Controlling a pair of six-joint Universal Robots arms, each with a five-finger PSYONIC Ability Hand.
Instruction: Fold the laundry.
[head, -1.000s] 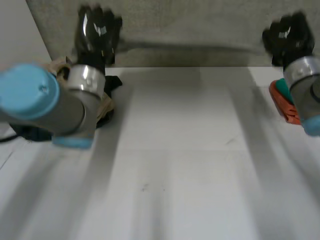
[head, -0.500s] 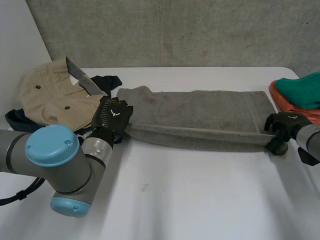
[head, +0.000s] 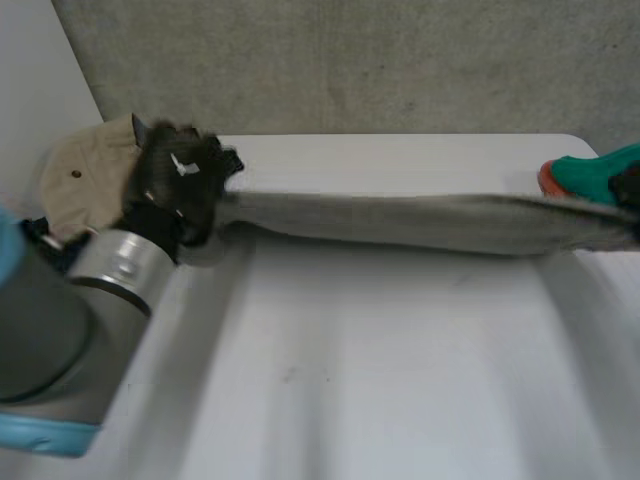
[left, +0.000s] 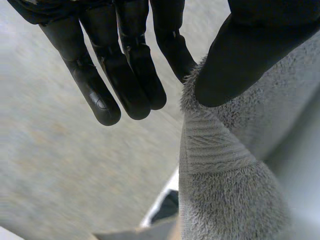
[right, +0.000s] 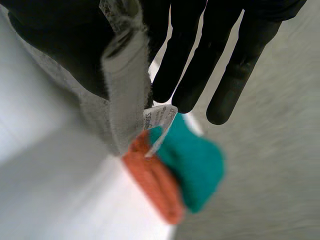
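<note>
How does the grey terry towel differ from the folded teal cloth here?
The grey terry towel is stretched long between the left hand and right hand, pinched at each end; the teal cloth sits folded compactly, unheld. The towel is lifted; the teal cloth rests on an orange cloth. Both are soft fabric.

The towel (head: 400, 222) is stretched across the bench (head: 400, 380) between the left hand (head: 178, 180), pinching its left end, and the right hand (right: 220, 60), pinching its right end, with a clothes heap (head: 85, 175) just left of the left hand and a folded stack (head: 590, 172) beside the right.
</note>
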